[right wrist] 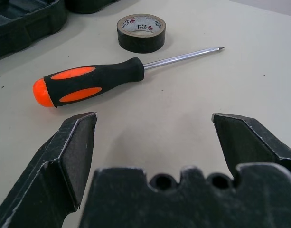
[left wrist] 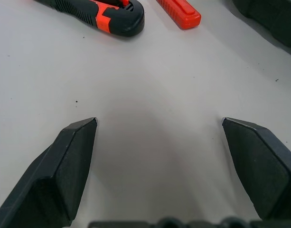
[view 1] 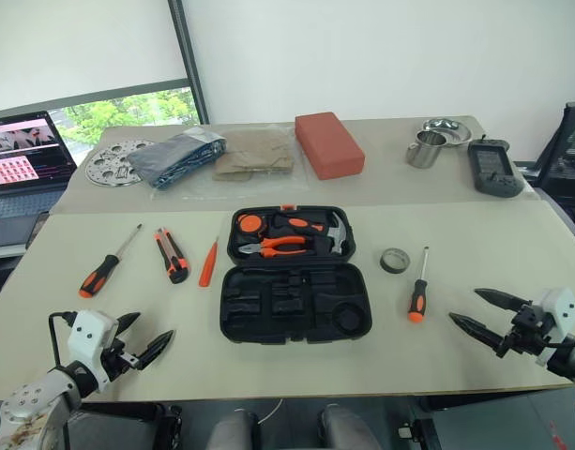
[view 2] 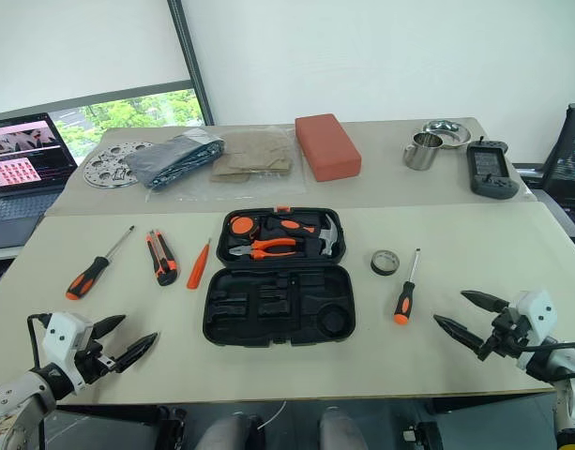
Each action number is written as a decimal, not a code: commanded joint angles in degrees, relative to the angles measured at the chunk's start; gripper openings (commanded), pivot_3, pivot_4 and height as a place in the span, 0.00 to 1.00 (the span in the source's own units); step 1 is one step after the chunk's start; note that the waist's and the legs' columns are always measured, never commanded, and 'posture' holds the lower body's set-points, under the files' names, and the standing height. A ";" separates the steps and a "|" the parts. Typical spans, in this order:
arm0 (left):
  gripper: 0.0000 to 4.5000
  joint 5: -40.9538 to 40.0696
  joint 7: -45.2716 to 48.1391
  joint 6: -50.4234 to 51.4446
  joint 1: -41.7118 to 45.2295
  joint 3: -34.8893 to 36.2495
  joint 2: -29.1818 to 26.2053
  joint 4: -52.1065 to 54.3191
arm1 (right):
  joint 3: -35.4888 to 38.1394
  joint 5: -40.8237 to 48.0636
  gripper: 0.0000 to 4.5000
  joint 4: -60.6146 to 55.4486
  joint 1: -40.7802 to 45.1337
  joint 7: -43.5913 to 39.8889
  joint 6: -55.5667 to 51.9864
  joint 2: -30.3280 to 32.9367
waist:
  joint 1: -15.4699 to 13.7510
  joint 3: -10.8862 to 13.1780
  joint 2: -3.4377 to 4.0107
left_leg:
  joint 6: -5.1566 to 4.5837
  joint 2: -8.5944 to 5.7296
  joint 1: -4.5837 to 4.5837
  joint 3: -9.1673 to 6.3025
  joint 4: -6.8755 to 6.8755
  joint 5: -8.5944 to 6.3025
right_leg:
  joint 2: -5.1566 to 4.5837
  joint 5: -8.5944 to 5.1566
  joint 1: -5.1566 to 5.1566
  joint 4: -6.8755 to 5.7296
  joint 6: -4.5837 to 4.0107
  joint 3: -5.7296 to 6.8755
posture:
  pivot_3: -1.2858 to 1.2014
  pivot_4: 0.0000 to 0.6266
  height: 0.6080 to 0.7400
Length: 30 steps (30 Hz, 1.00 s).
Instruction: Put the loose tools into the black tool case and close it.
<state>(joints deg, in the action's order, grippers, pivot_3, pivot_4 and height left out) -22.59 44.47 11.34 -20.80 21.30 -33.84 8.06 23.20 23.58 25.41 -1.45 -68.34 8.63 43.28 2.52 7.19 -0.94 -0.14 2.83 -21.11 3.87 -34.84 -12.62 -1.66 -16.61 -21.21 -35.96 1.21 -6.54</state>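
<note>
Beige tabletop [view 1: 512, 244]: your case [view 1: 295, 272] lies open mid-table, tools either side. Left end effector [view 1: 144, 339] and right end effector [view 1: 488, 312] hover spread, empty, near front corners. Tape roll [right wrist: 141, 32] lettering unreadable.

No legible text, brand, number or sign on any object. Tape roll [right wrist: 141, 32]: inner cardboard core carries small printed marks in red and dark ink, repeated around the ring; characters cannot be made out. Laptop [view 1: 24, 150], far left: screen displays a pink page with a grid of small pictures; any wording there is too small to read. Black handheld device [view 1: 494, 169], far right of the rear table: screen and buttons visible, no readable markings.
</note>
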 commanded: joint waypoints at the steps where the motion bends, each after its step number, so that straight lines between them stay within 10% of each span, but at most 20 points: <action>1: 1.00 -0.28 -0.02 -1.24 -0.68 0.81 0.27 1.21 | 1.75 1.23 1.00 -1.16 0.10 -0.49 0.81 1.58 | 0.01 0.00 0.00 | 0.00 0.00 0.00 0.00 0.00 0.00 | 0.00 0.00 0.00 0.00 0.00 0.00 | 0.52 0.24 1.00; 30: 1.00 -6.40 -5.53 -1.23 9.59 9.38 0.71 0.41 | -0.07 7.41 1.00 -16.95 3.10 0.00 -7.80 0.71 | 0.04 0.01 -0.01 | 0.00 0.01 -0.01 -0.02 -0.03 0.00 | 0.06 0.00 0.02 -0.05 0.02 0.00 | 0.52 0.24 1.00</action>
<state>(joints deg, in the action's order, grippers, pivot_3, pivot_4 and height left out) -28.25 40.71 10.15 -12.37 28.32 -32.06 8.02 23.12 28.72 11.94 0.62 -68.50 2.42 43.19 2.57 7.20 -0.95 -0.14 2.84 -21.12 3.84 -34.87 -12.61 -1.60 -16.61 -21.20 -36.01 1.23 -6.54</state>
